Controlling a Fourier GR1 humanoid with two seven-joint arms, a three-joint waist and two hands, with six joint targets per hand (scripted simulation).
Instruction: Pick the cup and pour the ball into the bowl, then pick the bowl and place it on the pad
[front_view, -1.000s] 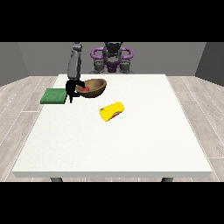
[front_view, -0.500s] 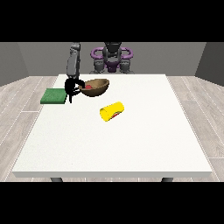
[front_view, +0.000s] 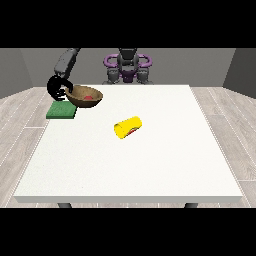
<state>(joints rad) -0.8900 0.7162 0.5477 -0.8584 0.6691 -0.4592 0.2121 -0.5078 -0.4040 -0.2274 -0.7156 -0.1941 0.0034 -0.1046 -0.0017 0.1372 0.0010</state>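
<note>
Grey walls and pale wood-plank flooring surround a large white table (front_view: 130, 155), with the robot's dark torso and purple shoulder rings (front_view: 128, 65) showing behind the table's far edge.

Near the far left corner of the table lies a flat green pad (front_view: 61, 110), square-cut and set right at the table's left edge. A brown bowl (front_view: 85, 96) sits just beside it, toward the table's middle. Its rim tilts a little toward the camera, and its near left side overlaps the pad's far right corner, though whether the bowl is lifted or resting cannot be told. Inside the bowl a small red ball (front_view: 88, 97) shows against the brown.

The hand at the view's left (front_view: 58, 88) hangs from a grey forearm that slants down from above the table's far left corner. Its black fingers curl around the bowl's left rim, taking hold of it there, above the far edge of the pad.

A yellow cup (front_view: 128, 127) lies on its side close to the middle of the table, well apart from the bowl and pad. Its open mouth points toward the near left, and a reddish patch shows at its lower edge.

No hand shows at the view's right.
</note>
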